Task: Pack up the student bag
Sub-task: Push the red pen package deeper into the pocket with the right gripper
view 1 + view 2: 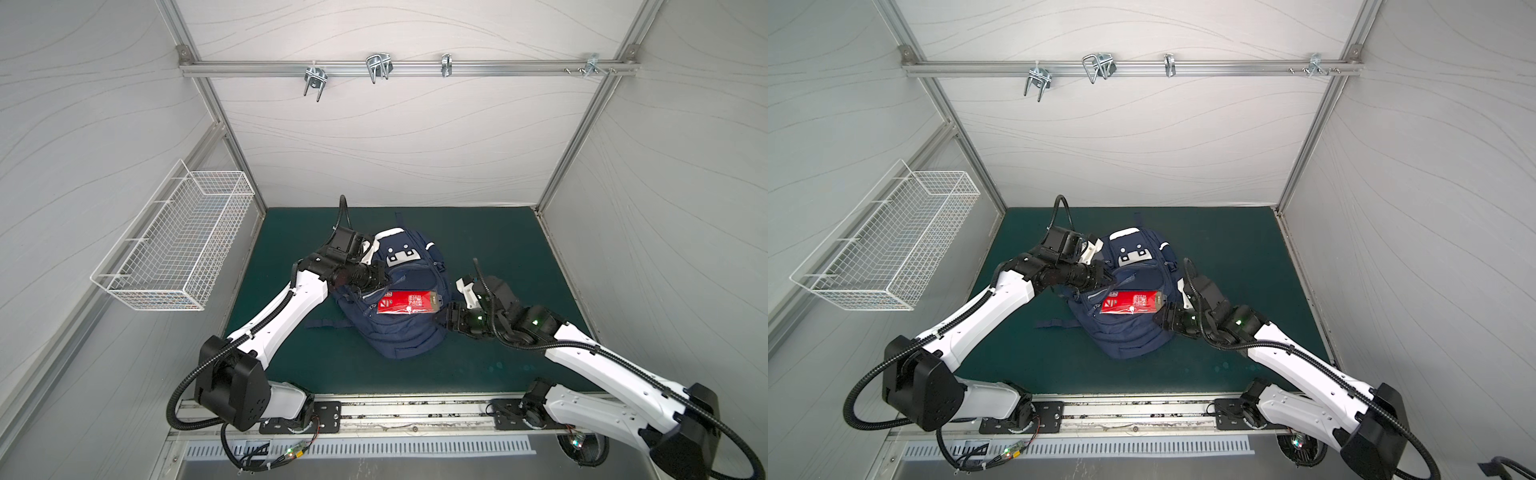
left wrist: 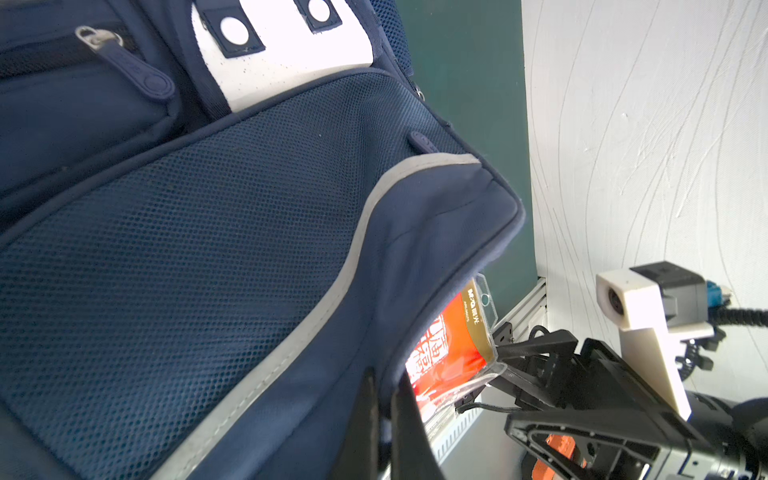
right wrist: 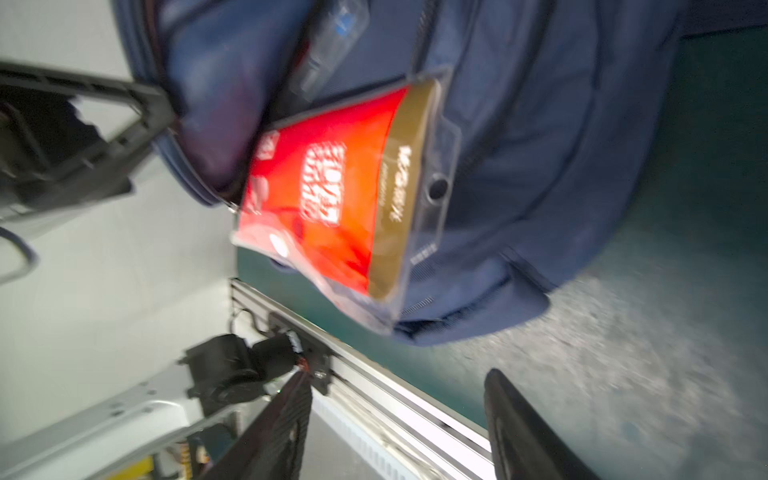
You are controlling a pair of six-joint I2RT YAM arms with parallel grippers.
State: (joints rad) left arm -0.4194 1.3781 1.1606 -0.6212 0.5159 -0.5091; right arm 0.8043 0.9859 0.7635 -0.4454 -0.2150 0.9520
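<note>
The student bag (image 1: 399,332) lies flat on the dark green, faintly mottled desk (image 1: 498,257), between the two arms, a rounded pack of navy woven fabric. The left gripper (image 2: 384,382) has its thin black jaws pressed together on the edge of a soft front flap (image 2: 436,232) and holds it raised off the bag. Just behind those jaws a grey reflective strip (image 2: 353,249) curves along the flap. Beyond the strip spreads a fine honeycomb mesh panel (image 2: 187,257). Farther from the jaws sit a white patch (image 2: 291,54) with dark square tabs and a long, rounded zip pull (image 2: 133,66). Beside the left jaws, under the lifted flap, one end of a flat, glossy red packet (image 3: 324,195) is tucked. The rest lies on the bag's front in both top views, ending in a gold band and a clear plastic sleeve with a round hang hole. The right gripper (image 3: 399,378) sits just off that gold end, its ribbed black jaws spread apart with nothing between them. The packet lies straight ahead of them, not touching; this wrist view is blurred. Well away from both, on the side wall beyond the left arm, hangs a white wire basket (image 1: 178,249).
</note>
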